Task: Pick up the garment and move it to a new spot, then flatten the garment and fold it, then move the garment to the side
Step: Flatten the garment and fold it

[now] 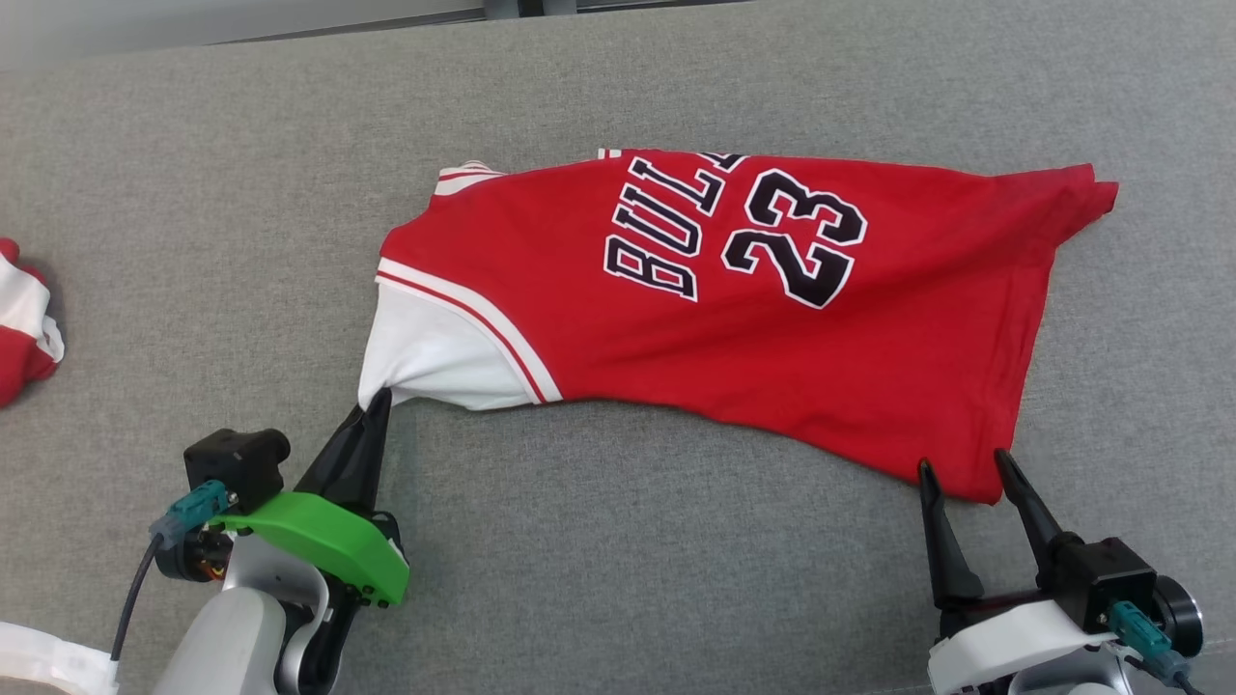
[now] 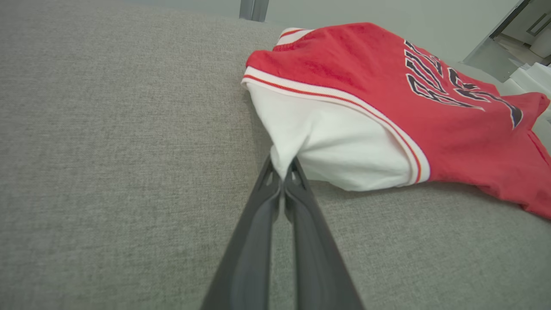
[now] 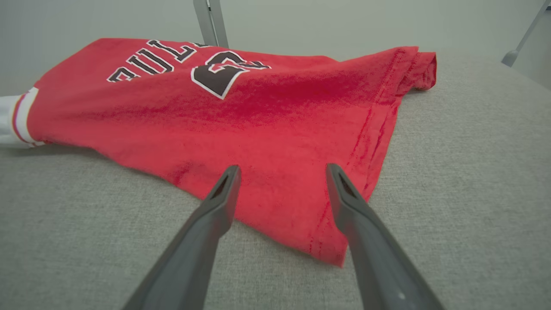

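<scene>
From the head we look steeply down on the grey counter (image 1: 618, 598). Both wrist cameras sit low and close. One looks along the left end effector (image 2: 283, 168) at the sleeve end of the garment (image 2: 344, 142), the other along the right end effector (image 3: 283, 168) at its hem. All views share the garment.

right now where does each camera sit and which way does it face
head view: on the head, looking down at the red jersey on grey fabric; left gripper lower left, right gripper lower right
left wrist view: along shut fingers pinching the white sleeve
right wrist view: along open fingers toward the red hem
shared: all show the black lettering
</scene>
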